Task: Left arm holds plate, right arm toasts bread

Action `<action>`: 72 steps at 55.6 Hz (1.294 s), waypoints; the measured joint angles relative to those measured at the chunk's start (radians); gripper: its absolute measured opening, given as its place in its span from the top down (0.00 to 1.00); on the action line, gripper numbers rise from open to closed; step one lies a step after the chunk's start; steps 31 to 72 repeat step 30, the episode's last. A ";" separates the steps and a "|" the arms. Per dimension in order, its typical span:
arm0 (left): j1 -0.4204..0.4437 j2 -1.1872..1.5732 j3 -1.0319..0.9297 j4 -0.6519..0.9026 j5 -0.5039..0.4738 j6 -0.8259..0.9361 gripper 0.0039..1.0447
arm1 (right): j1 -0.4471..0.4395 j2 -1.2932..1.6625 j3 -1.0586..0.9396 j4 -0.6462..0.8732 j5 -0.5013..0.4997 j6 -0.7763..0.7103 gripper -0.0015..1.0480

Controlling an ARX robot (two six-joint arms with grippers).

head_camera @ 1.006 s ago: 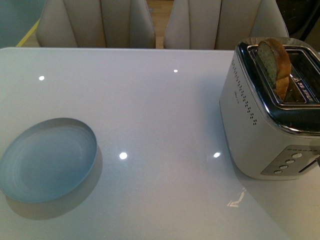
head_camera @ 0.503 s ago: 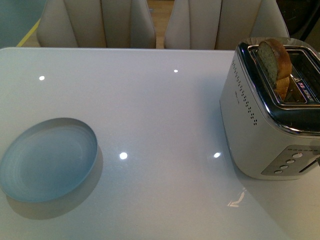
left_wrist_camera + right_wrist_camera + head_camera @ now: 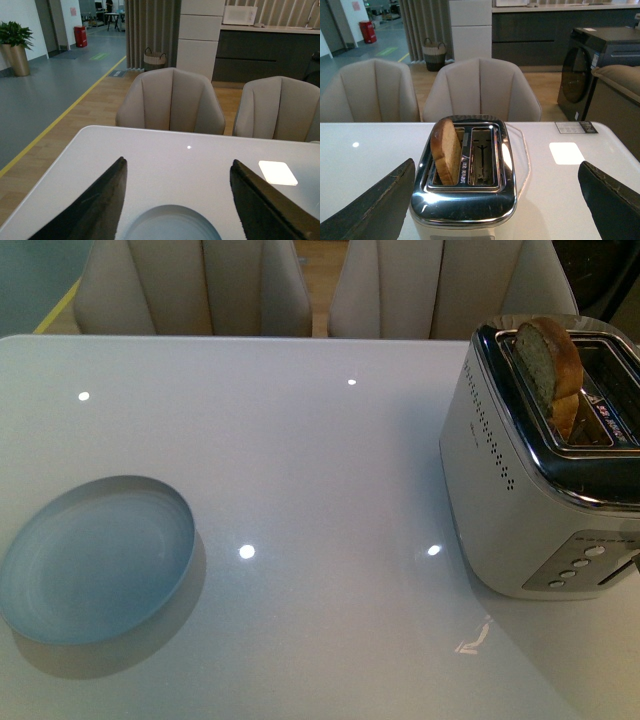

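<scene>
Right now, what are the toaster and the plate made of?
The toaster looks like metal: a mirror-shiny chrome top and brushed silver sides. The plate seems to be glazed ceramic, though it could be plastic: pale blue-grey, smooth, with faint rings.

left gripper (image 3: 177,200): two black, matte, wedge-shaped fingers (image 3: 95,210) tapering to narrow tips; right gripper (image 3: 495,200): same dark angular fingers (image 3: 375,207), edges scuffed pale, surface faintly textured.
</scene>
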 joint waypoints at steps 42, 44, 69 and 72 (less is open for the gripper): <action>0.000 0.000 0.000 0.000 0.000 0.002 0.07 | 0.000 0.000 0.000 0.000 0.000 0.000 0.09; 0.000 0.000 0.000 0.000 0.000 0.002 0.07 | 0.000 0.000 0.000 0.000 0.000 0.000 0.09; 0.000 0.000 0.000 0.000 0.000 0.002 0.07 | 0.000 0.000 0.000 0.000 0.000 0.000 0.09; 0.000 0.000 0.000 0.000 0.000 0.002 0.07 | 0.000 0.000 0.000 0.000 0.000 0.000 0.09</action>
